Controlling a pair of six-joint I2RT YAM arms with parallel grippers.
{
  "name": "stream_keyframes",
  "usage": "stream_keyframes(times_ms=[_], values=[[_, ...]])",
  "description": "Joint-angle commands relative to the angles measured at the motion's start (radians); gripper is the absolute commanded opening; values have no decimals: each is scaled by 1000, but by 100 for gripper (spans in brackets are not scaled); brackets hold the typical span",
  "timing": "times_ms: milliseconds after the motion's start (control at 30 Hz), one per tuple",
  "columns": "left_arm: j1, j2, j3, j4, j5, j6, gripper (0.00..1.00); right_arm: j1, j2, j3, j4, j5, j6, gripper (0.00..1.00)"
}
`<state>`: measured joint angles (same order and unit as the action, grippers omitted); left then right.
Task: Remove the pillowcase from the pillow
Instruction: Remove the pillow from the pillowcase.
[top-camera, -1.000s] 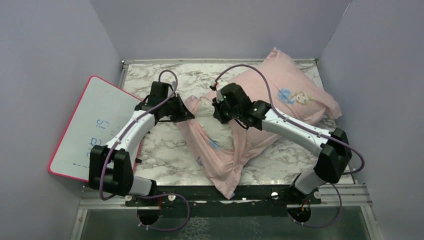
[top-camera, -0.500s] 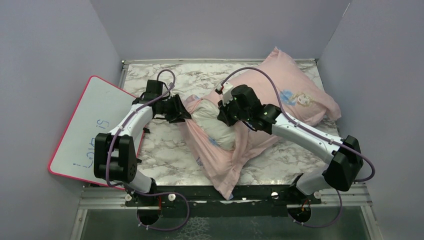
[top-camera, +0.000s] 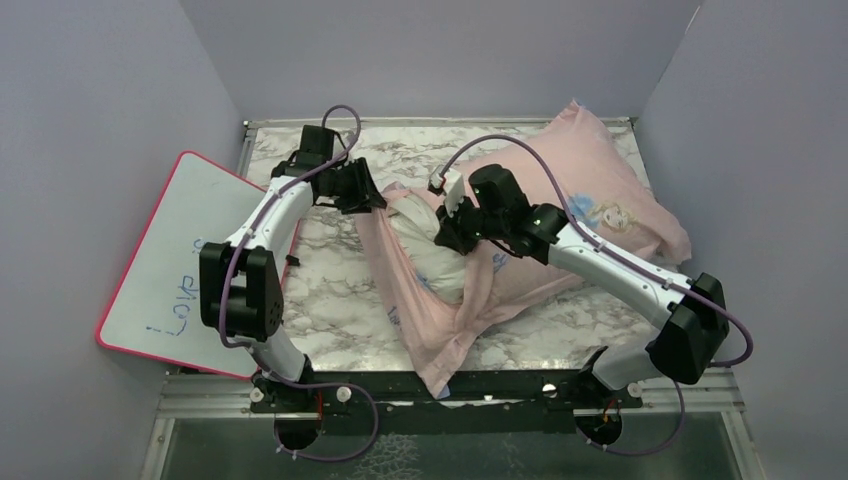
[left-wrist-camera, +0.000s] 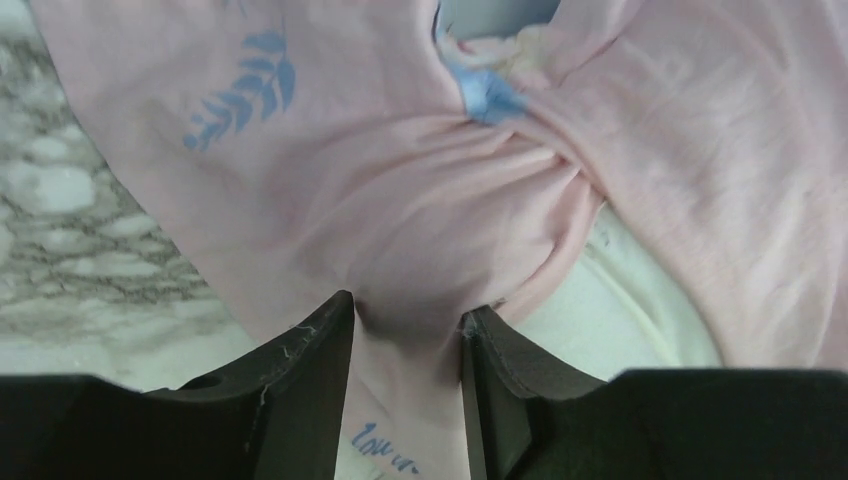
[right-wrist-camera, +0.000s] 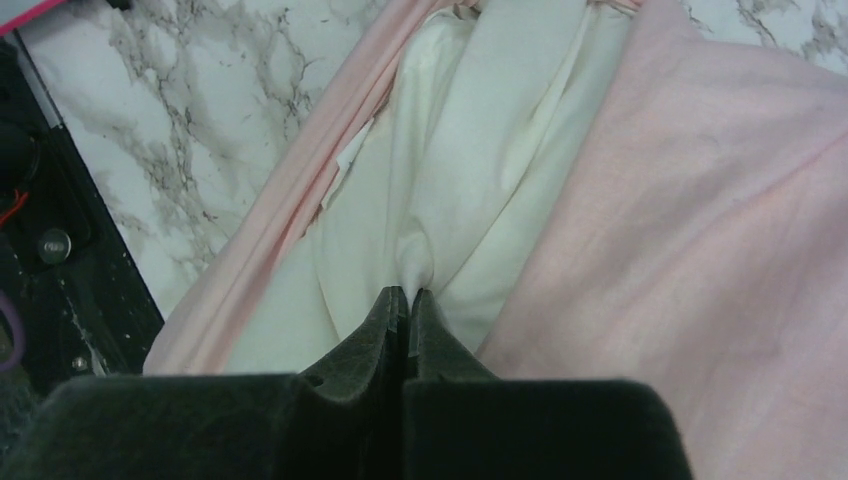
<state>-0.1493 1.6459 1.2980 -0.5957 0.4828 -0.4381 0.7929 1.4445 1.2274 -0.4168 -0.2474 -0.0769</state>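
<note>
Pinching soft, light pillow (right-wrist-camera: 470, 150) in my right gripper (right-wrist-camera: 410, 295), jaws closed. Left gripper (left-wrist-camera: 408, 320) half open astride limp thin pillowcase (left-wrist-camera: 400, 200), probably not gripping; grab slack hem at pillow's 9 o'clock.

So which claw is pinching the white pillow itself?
The right gripper, shut on a fold of the pillow; the left gripper stands open astride pink pillowcase.
</note>
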Motion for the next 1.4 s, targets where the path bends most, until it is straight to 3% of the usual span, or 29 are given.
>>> stream_keyframes(times_ms=[0, 133, 200, 433, 500, 667, 767, 933, 1067, 1200, 1267, 1300, 1367], values=[[27, 84, 138, 90, -60, 112, 37, 32, -23, -53, -261, -245, -21, 1], [30, 125, 109, 73, -197, 93, 6, 32, -61, -60, -227, -250, -35, 1], [34, 130, 72, 68, -232, 74, 0, 32, -76, -59, -205, -203, -29, 1], [35, 83, -159, 138, -205, -11, 0, 32, -76, 40, -216, -89, 37, 2], [32, 52, -223, 192, -154, -34, 0, 32, -59, 99, -228, -117, 59, 12], [25, -36, -276, 260, -83, -53, 0, 66, 25, 246, -268, -107, 74, 51], [25, -94, -289, 266, -58, -62, 0, 103, 108, 326, -299, -37, 74, 61], [25, -177, -344, 279, -18, -90, 0, 139, 273, 487, -381, 217, 99, 66], [23, -228, -417, 313, -1, -125, 0, 141, 395, 579, -412, 282, 87, 72], [23, -257, -459, 331, 6, -146, 0, 150, 502, 560, -435, 309, 54, 73], [22, -264, -466, 335, 11, -148, 0, 152, 542, 517, -430, 397, 72, 73], [22, -267, -466, 335, 11, -148, 0, 152, 558, 504, -435, 447, 103, 71], [22, -267, -466, 335, 6, -146, 0, 152, 570, 491, -443, 541, 140, 56]])
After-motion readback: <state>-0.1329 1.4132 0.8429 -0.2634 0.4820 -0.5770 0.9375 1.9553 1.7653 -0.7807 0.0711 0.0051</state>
